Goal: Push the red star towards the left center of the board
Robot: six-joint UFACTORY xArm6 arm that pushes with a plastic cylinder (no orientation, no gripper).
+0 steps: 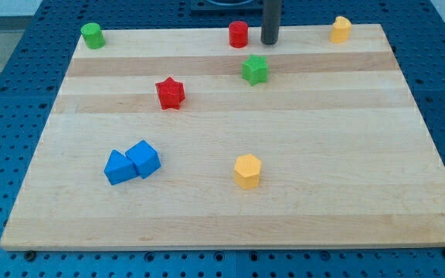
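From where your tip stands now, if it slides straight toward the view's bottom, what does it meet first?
Probably the green star: it lies just below my tip, slightly to the view's left. It may be only a graze; depth is unclear. Past it, nothing else lies in line.

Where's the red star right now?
The red star sits in the board's upper half, left of middle, apart from the green star to its upper right. My tip is at the view's top, beside the red cylinder.

Two stars (171,93), six other blocks (247,171)
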